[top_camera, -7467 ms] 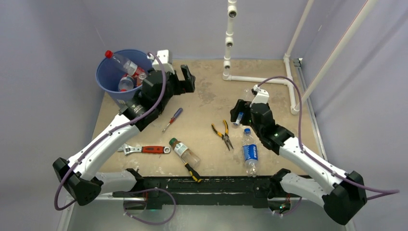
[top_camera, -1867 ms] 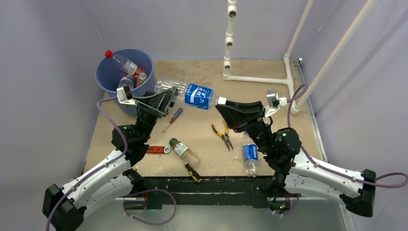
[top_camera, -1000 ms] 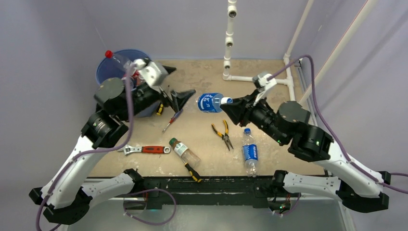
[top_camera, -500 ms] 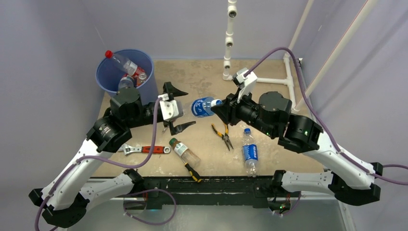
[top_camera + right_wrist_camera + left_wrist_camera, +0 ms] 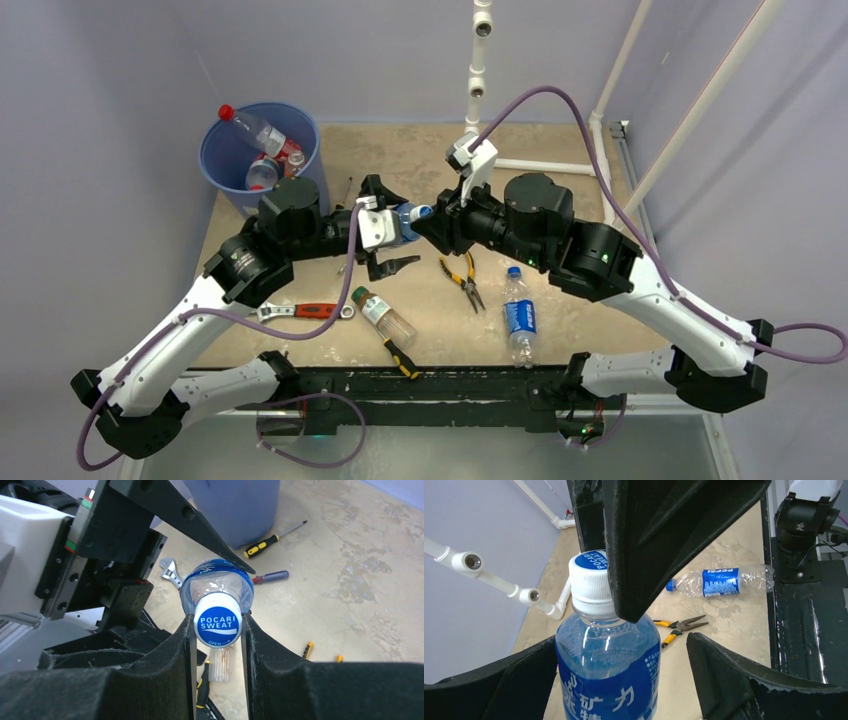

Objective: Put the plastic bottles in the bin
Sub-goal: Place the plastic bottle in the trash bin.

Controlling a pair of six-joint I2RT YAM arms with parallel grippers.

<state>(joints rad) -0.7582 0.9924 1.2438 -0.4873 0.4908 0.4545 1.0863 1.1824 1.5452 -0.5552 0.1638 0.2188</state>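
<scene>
Capped blue bottle (image 5: 608, 672) aloft, bin (image 5: 228, 158) nearby

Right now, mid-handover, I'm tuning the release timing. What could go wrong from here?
1. The right gripper pinches the Pocari Sweat bottle only by its cap, so the bottle may pivot or slip.
2. The left gripper is open around the bottle's body. If the right lets go first, the bottle would likely drop near the pliers, short of the bin.
3. The two grippers' fingers sit very close together and could collide as the left one closes.

Glossy clear plastic bottle (image 5: 606, 650) (ribbed cap (image 5: 591, 582)), smooth plastic bin (image 5: 226, 160)
</scene>
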